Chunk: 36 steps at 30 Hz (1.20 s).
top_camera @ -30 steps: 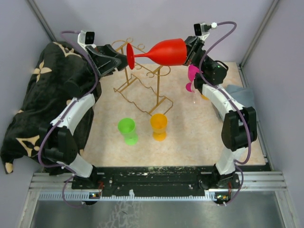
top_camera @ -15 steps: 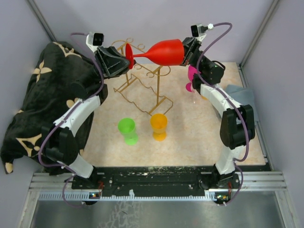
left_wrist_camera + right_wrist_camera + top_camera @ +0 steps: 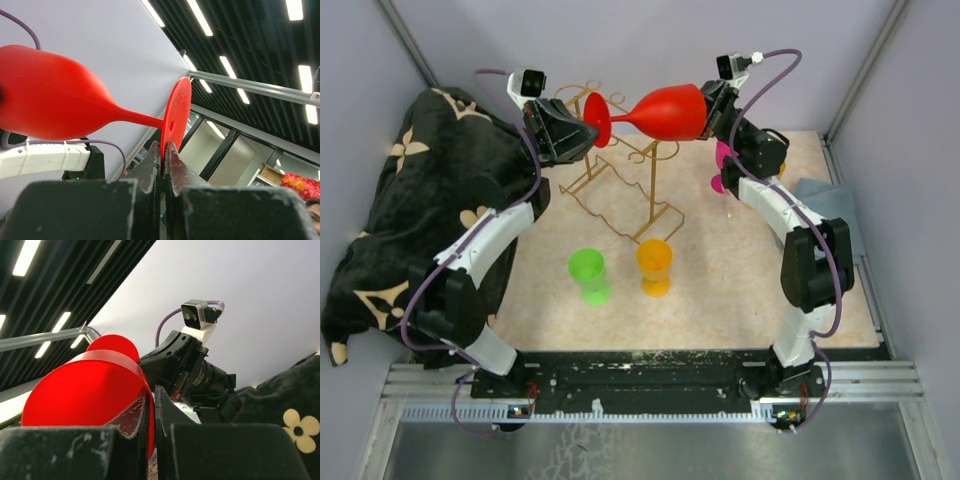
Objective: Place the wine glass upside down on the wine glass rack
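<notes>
Wine glass [image 3: 665,110], red, is held horizontal in the air between both arms, over the top loops of the wine glass rack [image 3: 620,195]. Its foot points toward the left arm and its bowl toward the right arm.

Left gripper [image 3: 588,135]: the jaws are pressed onto the edge of the round foot. The left wrist view shows the disc edge clamped between the two dark fingers [image 3: 150,165], with the stem and bowl running off to the left.

Right gripper [image 3: 708,110]: the jaws pinch the rim of the bowl. The right wrist view shows the bowl wall gripped between the fingers [image 3: 132,415].

The rack, of gold wire, stands on the table [image 3: 750,290]. Nearer the arm bases, a green cup [image 3: 587,272] and an orange cup [image 3: 654,264] stand upright, side by side and apart. A pink glass [image 3: 723,165] is partly hidden behind the right arm. A black blanket [image 3: 410,200] with a pale flower pattern lies along the left side.
</notes>
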Tool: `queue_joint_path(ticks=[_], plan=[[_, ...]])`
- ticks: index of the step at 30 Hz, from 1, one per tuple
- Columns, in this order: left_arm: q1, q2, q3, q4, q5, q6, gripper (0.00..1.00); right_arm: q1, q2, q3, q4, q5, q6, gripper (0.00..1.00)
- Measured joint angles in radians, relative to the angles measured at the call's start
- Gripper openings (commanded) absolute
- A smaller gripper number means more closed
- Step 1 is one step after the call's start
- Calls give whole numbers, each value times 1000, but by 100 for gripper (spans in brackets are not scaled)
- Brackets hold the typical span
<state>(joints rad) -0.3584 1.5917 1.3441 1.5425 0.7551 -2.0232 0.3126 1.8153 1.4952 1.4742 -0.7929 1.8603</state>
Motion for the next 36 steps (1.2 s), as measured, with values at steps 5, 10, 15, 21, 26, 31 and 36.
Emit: queue_joint_path(ticks=[5, 10, 15, 21, 26, 31, 36], plan=[[1, 0, 18, 0, 7, -4, 0, 6, 0, -1, -2, -3, -11, 37], [24, 0, 37, 0, 10, -13, 0, 5, 0, -2, -2, -5, -29, 42], [76, 0, 78, 0, 16, -27, 0, -13, -6, -24, -8, -5, -55, 44], [228, -10, 102, 0, 23, -30, 0, -73, -80, -129, -54, -14, -122, 44], [298, -17, 90, 0, 24, -25, 0, -92, -177, -169, -135, -42, -208, 44], [346, -17, 90, 0, 46, 0, 0, -92, -272, -180, -234, -75, -312, 45], [405, -17, 92, -6, 72, 40, 0, -92, -342, -205, -369, -93, -427, 45]])
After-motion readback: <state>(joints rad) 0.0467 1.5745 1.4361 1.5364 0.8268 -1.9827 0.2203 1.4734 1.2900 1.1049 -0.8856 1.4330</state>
